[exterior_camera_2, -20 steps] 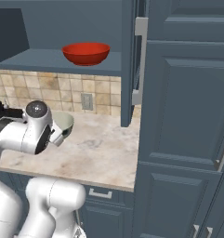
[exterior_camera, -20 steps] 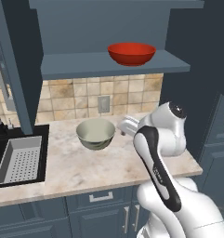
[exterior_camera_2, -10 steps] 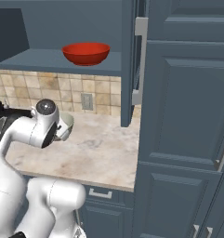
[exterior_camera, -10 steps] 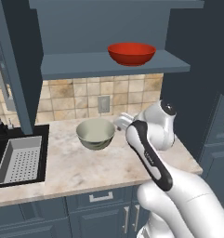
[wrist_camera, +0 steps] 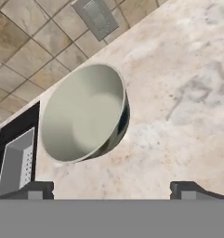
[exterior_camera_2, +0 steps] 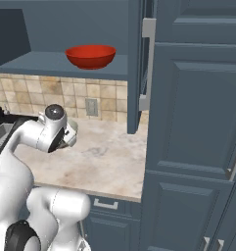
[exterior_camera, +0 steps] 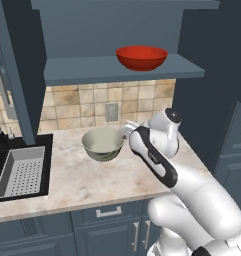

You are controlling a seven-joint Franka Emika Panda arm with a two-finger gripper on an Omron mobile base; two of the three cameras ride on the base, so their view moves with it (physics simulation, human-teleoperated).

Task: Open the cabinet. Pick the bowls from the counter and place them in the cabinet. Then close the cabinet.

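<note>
1. The cream bowl sits on the counter, just beside the black sink and in front of the tiled wall.
2. The red bowl is already up on the cabinet shelf, high above the cream bowl. So I think one bowl is done and this one is next.
3. The cabinet door is open, so the way up to the shelf is free.
4. The gripper hangs over the counter near the cream bowl. Its two fingertips are spread wide and hold nothing.
5. In the hand view the cream bowl is a bit off to one side of the fingertips, not between them yet.
6. To do this well, I would line the hand up so one finger goes inside the bowl's rim and one goes outside.
7. Then go down slowly, so the bowl does not get bumped toward the sink.
8. Squeeze on the rim only when it sits well between the fingers. The bowl looks smooth, so it could slip.
</note>
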